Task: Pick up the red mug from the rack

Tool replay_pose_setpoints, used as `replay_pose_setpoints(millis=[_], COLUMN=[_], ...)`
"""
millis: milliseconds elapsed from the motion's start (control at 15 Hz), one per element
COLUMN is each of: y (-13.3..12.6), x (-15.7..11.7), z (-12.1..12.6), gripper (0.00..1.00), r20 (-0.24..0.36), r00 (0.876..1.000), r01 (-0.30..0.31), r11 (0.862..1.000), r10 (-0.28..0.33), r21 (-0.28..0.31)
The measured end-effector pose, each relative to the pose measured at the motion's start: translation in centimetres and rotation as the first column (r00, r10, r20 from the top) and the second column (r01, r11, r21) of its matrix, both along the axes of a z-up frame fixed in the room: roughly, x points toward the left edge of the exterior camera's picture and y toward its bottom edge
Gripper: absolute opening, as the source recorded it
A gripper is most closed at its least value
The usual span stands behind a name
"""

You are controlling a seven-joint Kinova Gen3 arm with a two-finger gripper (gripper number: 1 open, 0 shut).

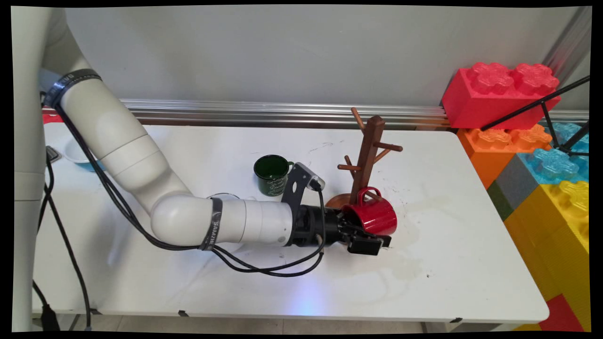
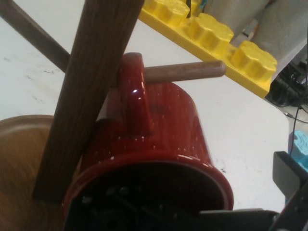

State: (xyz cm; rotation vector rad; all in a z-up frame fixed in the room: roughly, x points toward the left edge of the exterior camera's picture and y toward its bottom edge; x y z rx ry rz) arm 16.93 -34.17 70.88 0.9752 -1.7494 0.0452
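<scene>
A red mug hangs sideways by its handle from a brown wooden mug tree, its mouth facing my gripper. In the hand view a low peg of the tree passes through the mug's handle. My gripper reaches in at a downward slant from the left at the mug's rim. One finger stands outside the mug's wall with a gap to it, and the other side is lost in the mug's dark inside. The gripper looks open.
A dark green mug stands upright just left of the tree, behind my wrist. A white and blue bowl sits at the far left. Big red, orange, blue and yellow toy blocks are stacked past the table's right edge.
</scene>
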Motion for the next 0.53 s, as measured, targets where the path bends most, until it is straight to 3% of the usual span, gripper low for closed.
replay_pose_setpoints(millis=[333,400,533], y=[0.01,0.06,0.18], x=[0.00,0.00,0.03], z=[-0.09,-0.10,-0.11], gripper=[1.00,0.00,0.00], r20=[-0.006,-0.007,-0.006], r00=[1.000,1.000,1.000], r01=[-0.004,-0.004,-0.002], r11=[1.000,1.000,1.000], r10=[0.005,0.004,0.002], r21=[0.004,0.005,0.006])
